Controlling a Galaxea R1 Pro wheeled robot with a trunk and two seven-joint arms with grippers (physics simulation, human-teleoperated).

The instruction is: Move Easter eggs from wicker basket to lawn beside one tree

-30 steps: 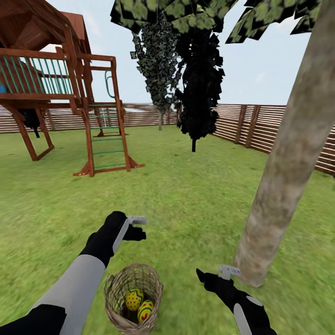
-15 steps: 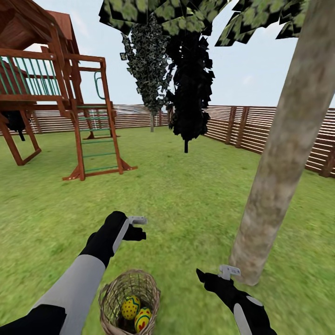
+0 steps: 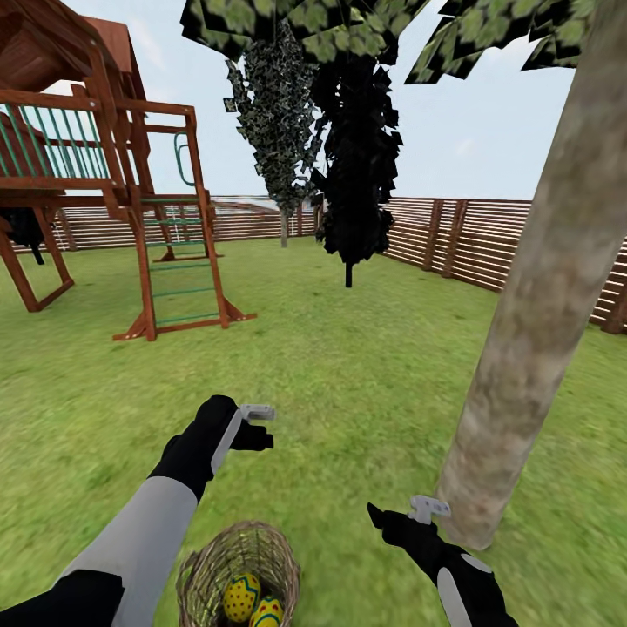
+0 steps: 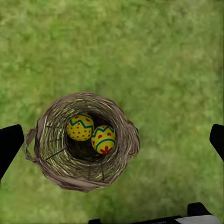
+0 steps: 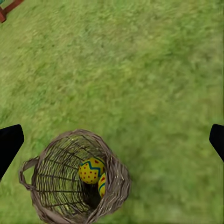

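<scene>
The camera has shifted; the basket [image 3: 237, 570] now sits lower. It lies under the spread, empty left gripper [image 3: 254, 425], nearer than the spread right gripper [image 3: 407, 512].

The wicker basket [image 5: 74, 179] stands upright on the lawn [image 5: 140, 70], with two Easter eggs [image 5: 91, 171] inside (one half hidden), touching each other.

Bright, even daylight (no hard shadows), with the lawn [image 3: 366, 366] blurry in both wrist views.
</scene>
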